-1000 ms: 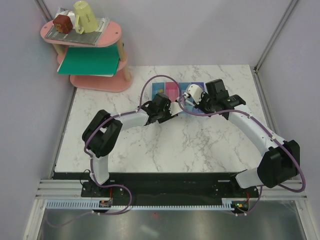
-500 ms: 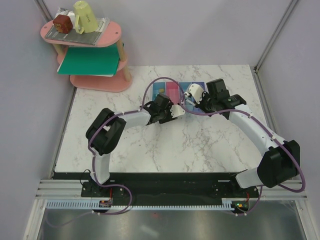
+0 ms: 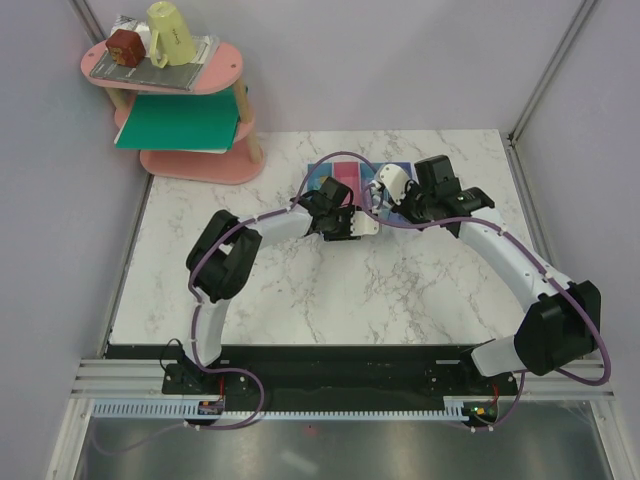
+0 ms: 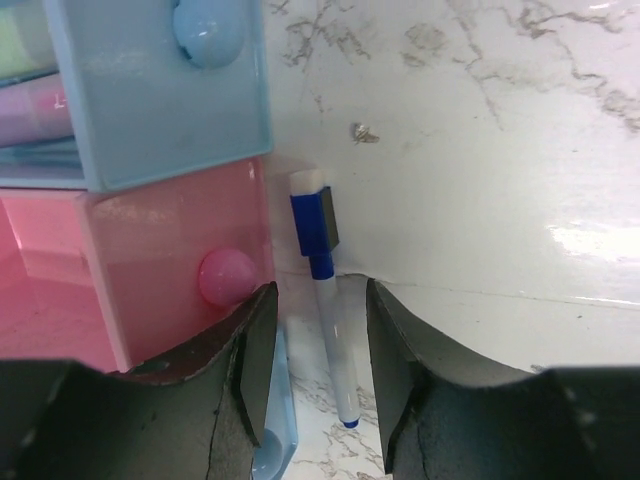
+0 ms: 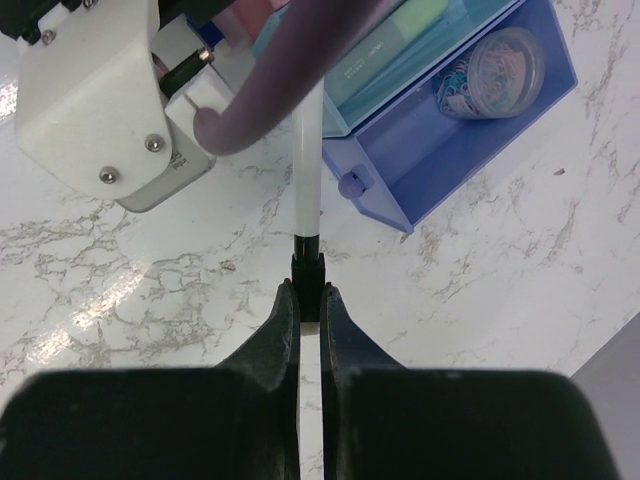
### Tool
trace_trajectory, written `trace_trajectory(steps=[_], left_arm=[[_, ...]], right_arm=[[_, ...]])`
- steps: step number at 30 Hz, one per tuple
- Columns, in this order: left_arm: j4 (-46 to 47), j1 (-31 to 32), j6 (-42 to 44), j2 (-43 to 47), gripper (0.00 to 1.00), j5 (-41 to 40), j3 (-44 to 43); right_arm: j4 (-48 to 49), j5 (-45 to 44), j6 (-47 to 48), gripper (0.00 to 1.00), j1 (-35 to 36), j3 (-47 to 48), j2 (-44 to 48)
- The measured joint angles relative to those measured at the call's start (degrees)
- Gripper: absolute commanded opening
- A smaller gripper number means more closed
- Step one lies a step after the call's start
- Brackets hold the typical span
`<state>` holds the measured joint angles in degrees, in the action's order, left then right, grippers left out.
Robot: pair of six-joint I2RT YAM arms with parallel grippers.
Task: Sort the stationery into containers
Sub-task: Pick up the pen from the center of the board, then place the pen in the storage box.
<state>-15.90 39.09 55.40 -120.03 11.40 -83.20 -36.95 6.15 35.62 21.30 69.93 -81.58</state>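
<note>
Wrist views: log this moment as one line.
left hand open, straddling blue-capped marker beside pink bin | right hand shut on black-capped marker

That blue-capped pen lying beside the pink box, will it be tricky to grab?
The blue-capped marker looks thin, rigid and light, so it probably lifts easily. Its round, glossy barrel may roll or slip inside the open left gripper.

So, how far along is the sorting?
Done: a clear round tub of coloured paper clips in the purple-blue plastic bin, a pale green bar in the light blue bin. In hand: right claw grips the black-capped white marker. Remaining: the blue-capped marker lies beside the pink bin.
</note>
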Motion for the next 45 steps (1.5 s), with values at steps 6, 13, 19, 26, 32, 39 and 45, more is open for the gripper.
trace_trajectory(steps=[6,13,19,26,32,39,45], left_arm=[[-5.60,0.00,2.32,-0.42,0.41,3.15,-2.16],[-9.33,0.04,3.43,-1.68,0.09,4.66,-4.33],[-10.49,0.17,3.65,-1.90,0.02,4.76,-4.85],[-10.54,0.31,3.19,-0.72,0.02,4.85,-3.26],[-14.29,0.55,-0.96,5.84,0.02,5.27,3.67],[-16.98,0.63,-6.45,18.88,0.02,4.13,9.33],[-16.85,0.66,-7.58,28.74,0.02,3.08,12.66]], right_arm=[[-0.13,0.02,-0.15,0.02,-0.17,1.81,-0.02],[-0.33,0.02,-0.46,0.02,-0.15,3.43,-0.02],[-1.22,0.04,-0.46,0.02,-0.17,3.93,-0.02],[-1.49,0.68,-0.72,0.03,-0.15,4.26,0.00],[-1.20,1.64,-1.60,0.03,-0.17,4.26,0.00],[1.27,2.01,-5.09,0.02,-0.17,4.44,-0.39],[5.40,2.47,-10.45,0.01,-0.15,7.26,-5.97]])
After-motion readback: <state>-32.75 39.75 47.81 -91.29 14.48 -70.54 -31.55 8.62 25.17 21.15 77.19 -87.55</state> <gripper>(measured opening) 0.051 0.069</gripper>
